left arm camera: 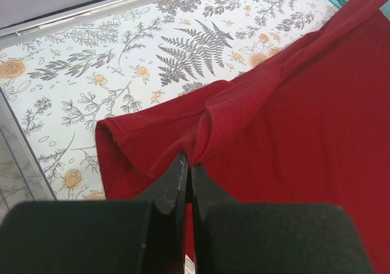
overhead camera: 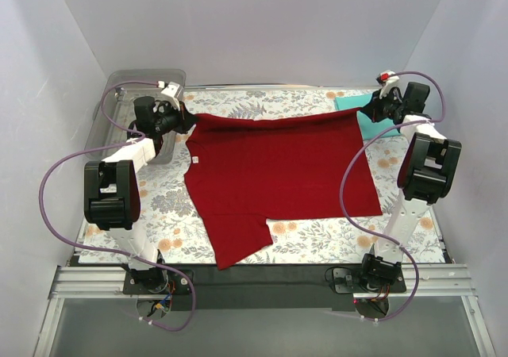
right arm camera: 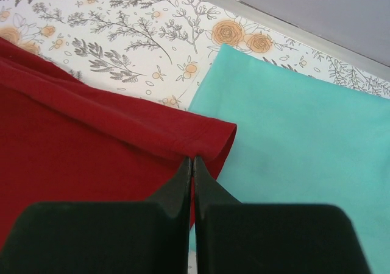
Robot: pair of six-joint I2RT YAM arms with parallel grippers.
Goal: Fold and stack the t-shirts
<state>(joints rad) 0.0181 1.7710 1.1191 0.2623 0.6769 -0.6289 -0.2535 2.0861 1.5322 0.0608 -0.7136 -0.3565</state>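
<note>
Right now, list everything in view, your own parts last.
dark red t-shirt: one, dark red, spread across the middle of the cloth
teal t-shirt: one, teal, folded flat, far right corner
clear plastic tray: one, clear, far left corner
floral cloth: one, white with grey and orange print, covering the table
left gripper: one, black, shut on the dark red t-shirt's far left edge
right gripper: one, black, shut on its far right corner
</note>
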